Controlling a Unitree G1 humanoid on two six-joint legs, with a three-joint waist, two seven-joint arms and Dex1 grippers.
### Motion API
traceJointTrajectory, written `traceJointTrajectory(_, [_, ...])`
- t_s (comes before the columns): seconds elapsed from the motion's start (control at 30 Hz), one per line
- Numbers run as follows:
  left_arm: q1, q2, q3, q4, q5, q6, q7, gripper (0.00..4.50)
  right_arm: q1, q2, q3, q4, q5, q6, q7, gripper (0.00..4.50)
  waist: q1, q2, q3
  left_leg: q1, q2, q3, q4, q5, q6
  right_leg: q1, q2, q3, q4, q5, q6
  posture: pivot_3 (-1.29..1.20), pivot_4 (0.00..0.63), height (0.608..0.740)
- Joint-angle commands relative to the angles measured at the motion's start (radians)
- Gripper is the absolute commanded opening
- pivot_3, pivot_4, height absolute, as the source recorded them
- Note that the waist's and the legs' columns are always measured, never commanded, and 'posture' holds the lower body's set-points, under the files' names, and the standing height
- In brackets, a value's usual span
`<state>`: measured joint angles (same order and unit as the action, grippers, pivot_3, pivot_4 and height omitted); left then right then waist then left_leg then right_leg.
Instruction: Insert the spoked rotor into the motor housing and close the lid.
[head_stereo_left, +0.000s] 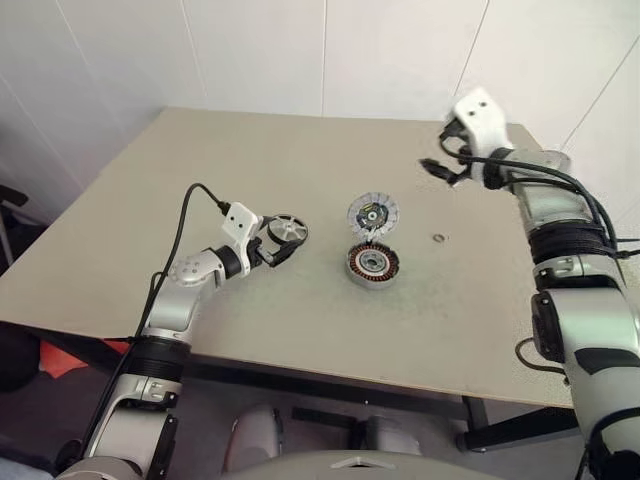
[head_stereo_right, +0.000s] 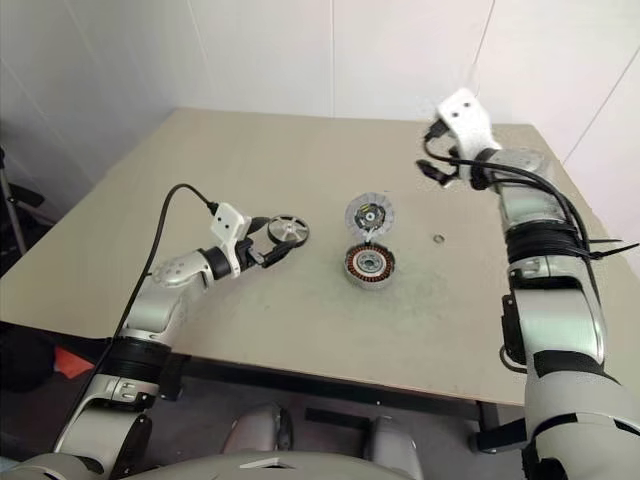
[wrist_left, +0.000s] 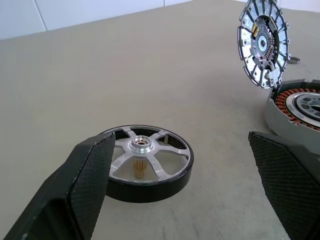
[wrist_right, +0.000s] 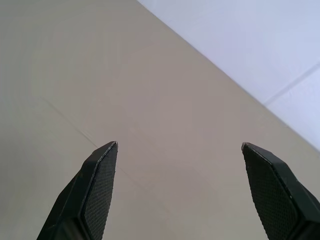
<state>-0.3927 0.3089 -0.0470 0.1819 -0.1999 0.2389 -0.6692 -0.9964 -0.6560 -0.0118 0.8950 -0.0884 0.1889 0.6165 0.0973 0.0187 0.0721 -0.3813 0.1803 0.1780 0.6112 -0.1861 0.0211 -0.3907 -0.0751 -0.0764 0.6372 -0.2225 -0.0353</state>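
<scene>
Presently catalogued on beige matte table (head_stereo_left: 250, 180):

Motor housing (head_stereo_left: 374, 265): squat round silver cup, lying open, ring of reddish-brown copper windings inside around a pale central hub. Holding no rotor. Well beyond left fingertips, toward the right-hand finger in left wrist view; partly cut off there by frame edge and by that finger.

Lid (head_stereo_left: 372, 213): round grey disc, radial ribs at rim, dark centre with small yellow mark. Standing tilted up at far edge of housing, touching or joined there; exact join too small to tell.

Spoked rotor (wrist_left: 145, 169): shiny silver spokes and hub, dark outer band, small brass toothed shaft under hub. Flat on table, between left fingers, close against the left-hand one; contact not discernible, near rim partly hidden behind that finger. Well apart from housing.

Left gripper (wrist_left: 185, 185): black fingers (wrist_left: 90, 185) with fine cross-hatched pads, spread wide, gripping nothing, low over table either side of rotor.

Right gripper (wrist_right: 180, 145): same black textured fingers, spread wide, empty, bare tabletop and white wall ahead of tips. Raised over far right part of table, well apart from housing and lid.

Tiny ring (head_stereo_left: 438, 238): small metal loop on table, on right-arm side of housing; detail too small to make out.
</scene>
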Motion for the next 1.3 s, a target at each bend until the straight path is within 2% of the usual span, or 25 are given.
traceJointTrajectory(0.03, [-0.034, 0.007, 0.008, -0.009, -0.003, -0.018, -0.005, 4.50, 0.038, -0.014, -0.017, 0.011, 0.013, -0.013, -0.005, 4.48, -0.001, 0.000, 0.000, 0.000, 0.000, 0.000, -0.001, 0.000, 0.000, -0.001, 0.000, 0.000, 0.000, 0.000, 0.000, 0.00, 0.000, 0.740])
traceJointTrajectory(0.23, [-0.043, 0.006, 0.002, 0.007, 0.001, -0.025, -0.014, 4.50, 0.177, 0.014, -0.016, -0.096, 0.056, 0.031, 0.097, 4.48, -0.002, 0.001, 0.000, -0.006, 0.000, 0.001, -0.003, 0.000, 0.000, -0.009, 0.001, 0.000, 0.002, -0.001, -0.003, 0.00, 0.000, 0.740])
traceJointTrajectory(0.57, [-0.043, 0.012, 0.000, 0.013, 0.010, -0.029, -0.022, 4.50, 0.286, 0.046, -0.018, -0.214, 0.084, 0.106, 0.108, 4.48, 0.003, 0.001, 0.000, -0.003, 0.002, 0.001, -0.001, 0.001, -0.001, -0.005, 0.001, 0.000, 0.003, -0.001, -0.002, 0.00, 0.000, 0.740])
traceJointTrajectory(1.03, [-0.042, 0.018, 0.001, 0.012, 0.020, -0.029, -0.026, 4.50, 0.314, 0.053, -0.023, -0.055, 0.078, 0.074, 0.067, 4.48, 0.003, 0.001, 0.000, -0.003, 0.002, 0.001, -0.001, 0.001, -0.001, -0.005, 0.001, 0.000, 0.003, -0.001, -0.002, 0.00, 0.000, 0.740])
traceJointTrajectory(1.2, [-0.042, 0.019, 0.002, 0.014, 0.022, -0.030, -0.029, 4.50, 0.322, 0.041, -0.023, -0.026, 0.087, 0.061, 0.076, 4.48, 0.003, 0.001, 0.000, 0.002, 0.002, 0.001, -0.001, 0.001, -0.002, 0.000, 0.001, -0.001, 0.002, -0.001, -0.002, 0.00, 0.000, 0.740])
traceJointTrajectory(1.3, [-0.044, 0.019, 0.000, 0.017, 0.024, -0.032, -0.030, 4.50, 0.317, 0.040, -0.026, -0.012, 0.093, 0.064, 0.076, 3.85, 0.004, 0.001, 0.000, 0.005, 0.002, 0.001, -0.001, 0.001, -0.002, 0.003, 0.001, -0.001, 0.000, -0.002, 0.000, 0.00, 0.000, 0.740])
